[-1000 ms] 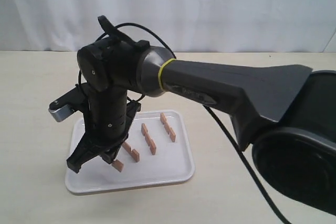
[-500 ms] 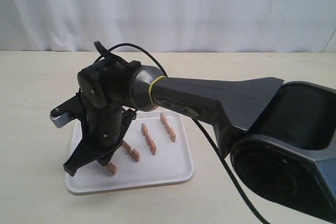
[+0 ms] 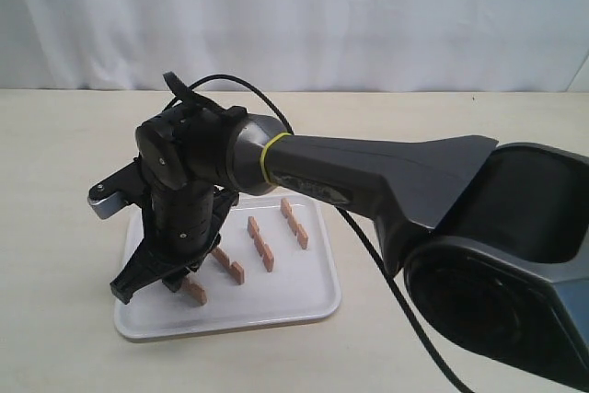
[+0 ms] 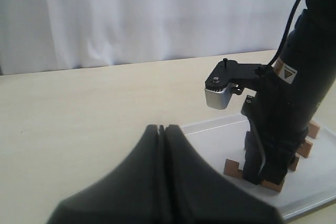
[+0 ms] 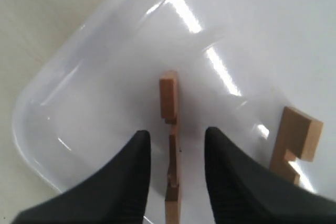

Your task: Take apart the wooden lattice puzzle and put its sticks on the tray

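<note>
A: The right pincer [image 5: 176, 142]?
B: Released, fingers apart on either side of a short reddish-brown notched wooden stick [image 5: 169, 98] lying in a corner of the flat white rectangular plastic tray [image 5: 79, 77].
A: The left pincer [image 4: 161, 129]?
B: Clenched, above the beige desk [image 4: 79, 114]. Three more sticks [image 3: 260, 243] lie on the tray.

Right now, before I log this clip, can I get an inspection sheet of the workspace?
Surface: beige table, carrying the tray.
Job's things: white tray holds four separate sticks, roughly in a row; no assembled puzzle seen.
Clutter: nothing seen.
Claws: right claw open, straddling the end stick, which lies on the tray with a gap on each side; left claw shut, empty, short of the tray.
Cables: black cable loops over the right arm and trails down beside it.
Surroundings: white curtain behind the table.
</note>
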You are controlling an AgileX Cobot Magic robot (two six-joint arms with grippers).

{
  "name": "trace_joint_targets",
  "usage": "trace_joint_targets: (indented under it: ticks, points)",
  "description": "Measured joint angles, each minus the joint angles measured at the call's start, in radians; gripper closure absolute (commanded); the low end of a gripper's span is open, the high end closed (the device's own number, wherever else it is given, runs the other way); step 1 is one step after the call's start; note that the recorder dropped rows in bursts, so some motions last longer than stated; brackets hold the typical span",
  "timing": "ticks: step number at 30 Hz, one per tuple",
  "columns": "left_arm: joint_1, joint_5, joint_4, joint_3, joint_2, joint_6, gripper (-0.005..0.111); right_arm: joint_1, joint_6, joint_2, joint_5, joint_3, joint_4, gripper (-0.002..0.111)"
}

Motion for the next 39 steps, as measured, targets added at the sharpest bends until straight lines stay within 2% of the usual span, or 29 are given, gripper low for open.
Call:
trace_joint_targets:
  ticks: [5,12,14,18,21,25,30,39]
  points:
    - [0.0,0.0,0.0,0.0,0.0,0.0,0.107,0.0,0.0,0.0,0.0,0.0,0.0,0.061]
    - [0.0,0.0,0.0,0.0,0.0,0.0,0.107,0.0,0.002,-0.03,0.0,0.0,0.0,0.061]
    - [0.0,0.0,0.0,0.0,0.0,0.0,0.107,0.0,0.002,-0.063,0.014,0.0,0.0,0.069]
    - [0.0,0.0,0.0,0.0,0.0,0.0,0.107,0.0,0.002,-0.142,0.112,0.0,-0.021,0.103]
    - [0.0,0.0,0.0,0.0,0.0,0.0,0.107,-0.003,-0.001,-0.198,0.157,0.0,-0.06,0.104]
    - [0.0,0.0,0.0,0.0,0.0,0.0,0.107,-0.032,-0.002,-0.284,0.16,0.041,-0.023,0.104]
    - [0.0,0.0,0.0,0.0,0.0,0.0,0.107,-0.103,-0.004,-0.418,0.162,0.176,0.022,0.104]
    - [0.0,0.0,0.0,0.0,0.0,0.0,0.107,-0.277,-0.004,-0.706,0.167,0.571,0.023,0.104]
